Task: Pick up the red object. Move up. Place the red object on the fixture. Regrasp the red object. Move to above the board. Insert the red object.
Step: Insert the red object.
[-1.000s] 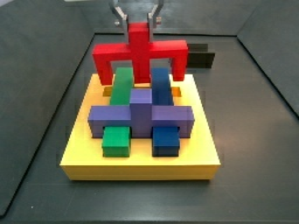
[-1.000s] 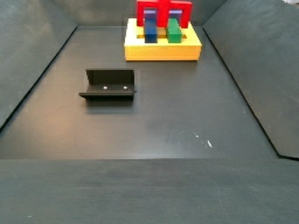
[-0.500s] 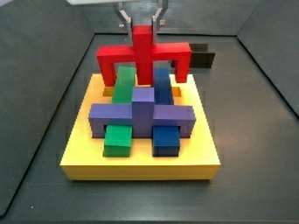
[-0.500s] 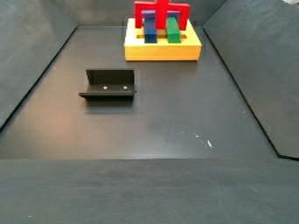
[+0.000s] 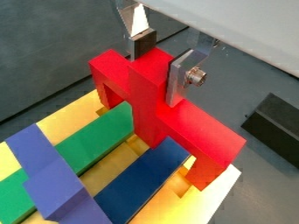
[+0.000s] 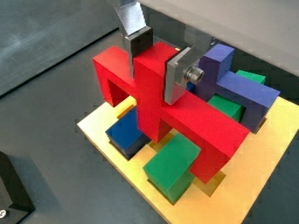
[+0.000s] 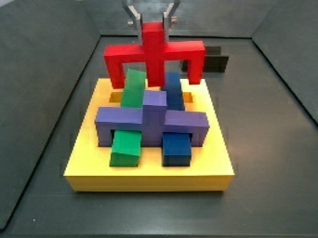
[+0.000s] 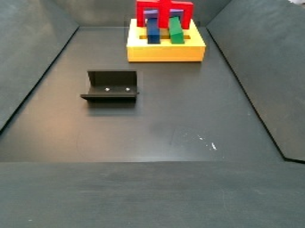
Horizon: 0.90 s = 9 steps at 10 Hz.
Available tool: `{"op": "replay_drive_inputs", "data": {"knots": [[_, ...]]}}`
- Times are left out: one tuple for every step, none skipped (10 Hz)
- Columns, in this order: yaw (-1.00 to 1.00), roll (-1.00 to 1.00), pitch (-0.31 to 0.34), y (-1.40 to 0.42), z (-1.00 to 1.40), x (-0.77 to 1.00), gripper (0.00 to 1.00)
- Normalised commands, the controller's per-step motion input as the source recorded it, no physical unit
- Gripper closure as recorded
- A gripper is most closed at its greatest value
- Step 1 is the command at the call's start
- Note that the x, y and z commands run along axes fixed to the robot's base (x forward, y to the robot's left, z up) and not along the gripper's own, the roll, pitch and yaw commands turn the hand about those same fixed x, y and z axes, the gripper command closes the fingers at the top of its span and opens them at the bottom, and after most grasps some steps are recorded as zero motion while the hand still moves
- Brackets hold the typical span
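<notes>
The red object [image 7: 152, 54] is an arch with an upright stem. It hangs over the far end of the yellow board [image 7: 149, 177], its legs straddling the green bar [image 7: 125, 147] and blue bar [image 7: 177, 147]. My gripper [image 7: 149, 20] is shut on the stem from above. Both wrist views show the silver fingers pressed on either side of the stem: gripper [image 5: 162, 66] on red object [image 5: 176, 122], gripper [image 6: 158, 63] on red object [image 6: 193, 118]. I cannot tell whether the legs touch the board. In a side view the red object [image 8: 165, 12] shows at the top edge.
A purple cross piece [image 7: 149, 119] sits across the green and blue bars on the board. The fixture [image 8: 111, 86] stands on the dark floor well away from the board [image 8: 167, 53]; it also shows in a wrist view [image 5: 274, 127]. Grey walls ring the floor.
The gripper and red object have shifted only slightly, dipping a little and then rising back, over the board's far end. The grip is unchanged.
</notes>
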Motion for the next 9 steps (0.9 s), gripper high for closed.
{"op": "replay_drive_inputs", "data": {"knots": [[0.0,0.0,0.0,0.07,-0.06,-0.02,1.0],[0.0,0.0,0.0,0.02,-0.13,-0.09,1.0],[0.0,0.0,-0.016,0.04,-0.15,-0.18,1.0],[0.0,0.0,-0.019,0.03,-0.11,-0.28,1.0],[0.0,0.0,-0.006,0.0,-0.07,-0.21,1.0],[0.0,0.0,0.0,-0.14,0.0,0.04,1.0],[0.0,0.0,0.0,-0.08,0.0,0.06,1.0],[0.0,0.02,0.009,-0.09,-0.05,0.05,1.0],[0.0,0.0,0.004,-0.08,-0.14,0.06,1.0]]}}
